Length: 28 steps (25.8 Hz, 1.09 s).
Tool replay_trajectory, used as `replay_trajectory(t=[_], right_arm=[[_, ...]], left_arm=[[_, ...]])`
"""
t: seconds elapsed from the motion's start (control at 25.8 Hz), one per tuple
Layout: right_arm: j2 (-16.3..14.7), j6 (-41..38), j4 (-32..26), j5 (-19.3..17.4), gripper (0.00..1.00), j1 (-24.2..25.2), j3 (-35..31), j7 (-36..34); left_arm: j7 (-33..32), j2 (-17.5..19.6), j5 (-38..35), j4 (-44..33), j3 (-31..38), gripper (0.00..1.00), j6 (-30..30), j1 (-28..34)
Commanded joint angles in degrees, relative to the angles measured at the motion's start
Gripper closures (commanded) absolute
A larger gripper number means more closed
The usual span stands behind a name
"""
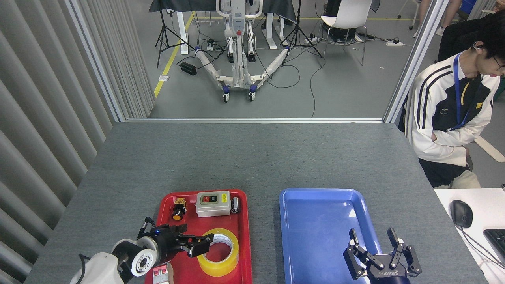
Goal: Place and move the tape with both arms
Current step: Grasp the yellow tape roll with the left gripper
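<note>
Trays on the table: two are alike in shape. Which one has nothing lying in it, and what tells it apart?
The blue tray, on the right, holds nothing; the right gripper hovers over its near edge. The red tray carries the tape and small parts.

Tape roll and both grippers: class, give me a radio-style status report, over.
Left gripper open, at tape roll rim. Tape flat in red tray, not lifted. Right gripper open over blue tray. Nothing in the way.

Your left gripper [197,243] reaches in horizontally from lower left, fingers spread, white wrist low. Your right gripper [382,252] points upward at bottom right, fingers splayed apart.
</note>
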Motion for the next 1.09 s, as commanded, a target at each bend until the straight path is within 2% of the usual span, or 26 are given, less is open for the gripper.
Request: replay_trajectory(t=[0.0, 0.35, 0.54, 0.7, 0.85, 0.93, 1.05], right_arm=[[0.13, 0.02, 0.05, 0.01, 0.0, 0.0, 0.04, 0.07], [0.48, 0.02, 0.49, 0.63, 0.0, 0.0, 0.04, 0.07], [0.57, 0.11, 0.49, 0.71, 0.0, 0.0, 0.13, -0.02], [0.65, 0.11, 0.49, 0.71, 0.0, 0.0, 0.13, -0.02], [0.65, 0.11, 0.49, 0.71, 0.0, 0.0, 0.13, -0.02], [0.65, 0.11, 0.49, 0.71, 0.0, 0.0, 0.13, -0.02], [0.65, 0.11, 0.49, 0.71, 0.0, 0.0, 0.13, 0.07]], left_arm=[[-0.41, 0.76, 0.7, 2.68, -2.09, 0.03, 0.05, -1.37], [-2.51, 1.81, 0.7, 3.64, -4.81, 0.09, -0.39, -2.86], [-5.41, 1.81, 0.7, 4.7, -5.6, 0.16, -0.39, -4.18], [-5.59, 1.81, 0.7, 5.31, -7.97, 0.17, -0.39, -5.32], [-6.21, 1.81, 0.7, 5.31, -9.73, 0.24, -0.74, -5.85], [-7.0, 1.9, 0.7, 5.14, -10.26, 0.3, -1.27, -6.03], [-7.61, 1.81, 0.61, 5.31, -10.52, 0.33, -1.44, -6.47]])
